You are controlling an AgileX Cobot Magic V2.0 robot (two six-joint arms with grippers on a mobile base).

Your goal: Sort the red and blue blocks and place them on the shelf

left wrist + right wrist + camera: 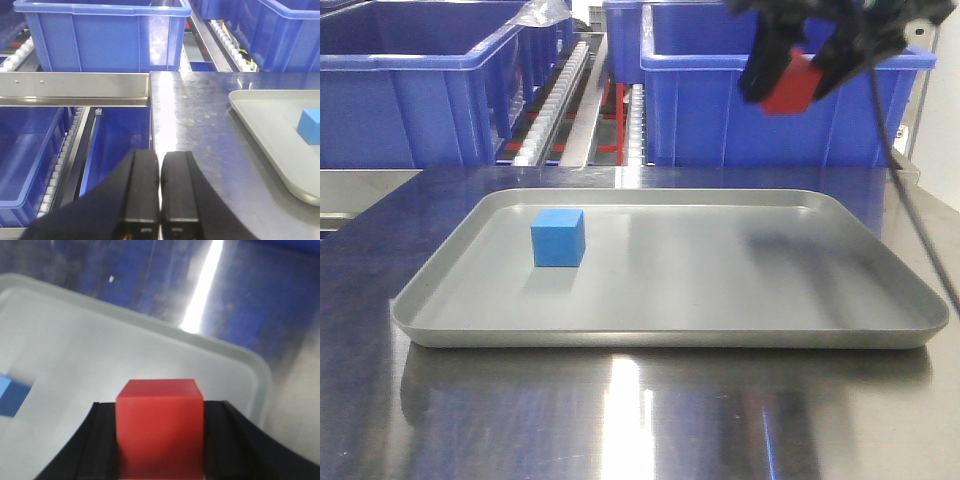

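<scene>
The red block (790, 88) hangs high above the grey tray's (670, 340) far right part, clamped in my right gripper (792, 80); the right wrist view shows that red block (160, 427) filling the space between the black fingers (225, 440). The blue block (558, 237) rests on the tray's left half and shows in the left wrist view (310, 125) too. My left gripper (160, 160) is shut with nothing in it, hovering over the steel table's left edge. The shelf (590, 100) with white rollers rises behind the table.
Large blue bins (410, 90) (770, 110) stand on the shelf behind the tray. More blue bins (105, 35) and a lower one (30, 155) sit left of the steel table (200, 130). A black cable (910, 210) hangs down at the right.
</scene>
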